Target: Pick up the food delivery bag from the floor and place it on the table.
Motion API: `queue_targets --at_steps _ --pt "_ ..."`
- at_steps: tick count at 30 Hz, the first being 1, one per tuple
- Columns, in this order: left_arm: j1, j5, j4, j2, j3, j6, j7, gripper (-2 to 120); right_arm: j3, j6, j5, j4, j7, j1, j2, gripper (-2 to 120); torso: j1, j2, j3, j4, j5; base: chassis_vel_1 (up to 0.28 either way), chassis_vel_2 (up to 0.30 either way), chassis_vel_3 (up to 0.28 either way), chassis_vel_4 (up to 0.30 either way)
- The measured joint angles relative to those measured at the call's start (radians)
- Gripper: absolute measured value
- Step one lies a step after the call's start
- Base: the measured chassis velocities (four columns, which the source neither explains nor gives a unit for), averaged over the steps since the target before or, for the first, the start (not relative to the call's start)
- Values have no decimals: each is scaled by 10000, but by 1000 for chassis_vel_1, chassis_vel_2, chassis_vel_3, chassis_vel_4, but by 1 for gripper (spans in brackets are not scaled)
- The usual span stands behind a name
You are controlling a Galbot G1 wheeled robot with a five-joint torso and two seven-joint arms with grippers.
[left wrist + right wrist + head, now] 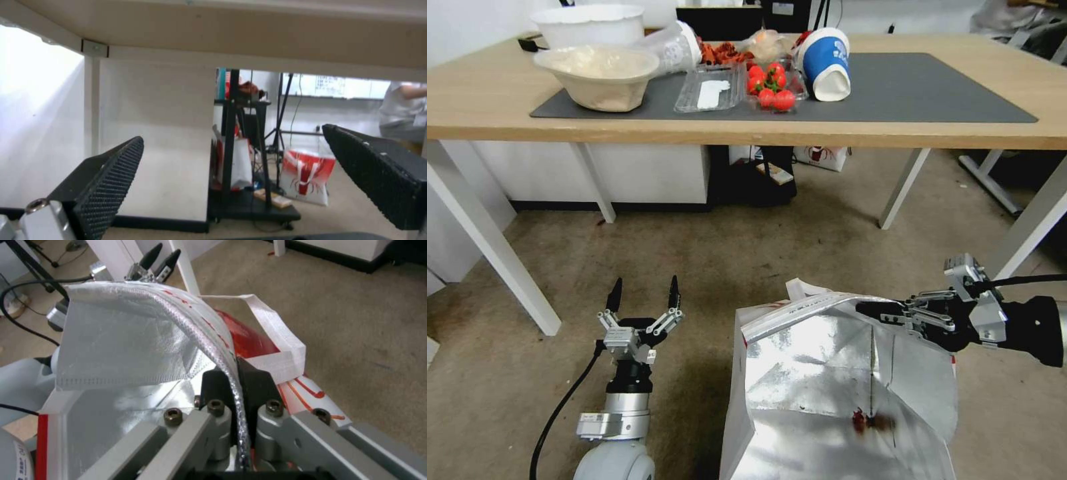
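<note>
Head view: food delivery bag (827, 393) sits low in front of the robot, over the carpet floor (747, 253), mouth open w/ crinkled foil lining facing up; can't tell if its base touches the floor. Small dark-red smear on the foil inside. White strap handle (278, 336) folds over the far rim, red side panel beneath it.

Right pincer (872, 308) reaches in from the right, arm roughly level, clamped on the bag's top edge; right wrist view shows both black pads pressed on the foil seam, rim pulled up into an arch.

Left pincer (644, 293) is just beside the bag on its left, forearm roughly level, fingers apart & pointing toward the bench, holding nothing, not touching the bag.

Bench (480, 107) stands beyond: light-wood top, white angled legs, dark grey mat (907, 87). On the mat: beige bowl (597, 73), clear tray (710, 90), punnet of cherry tomatoes (770, 83), blue-and-white paper cup (826, 63) on its side. Under the bench, a red-and-white bag (307, 176) by a black stand.
</note>
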Motion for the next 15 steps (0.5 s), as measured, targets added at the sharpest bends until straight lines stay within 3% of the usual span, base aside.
queue_targets --at_steps 15 --pt "224 23 -62 82 116 -212 99 100 -111 10 -309 231 -88 -1 314 0 33 604 569 0 0 0 0 0 0"
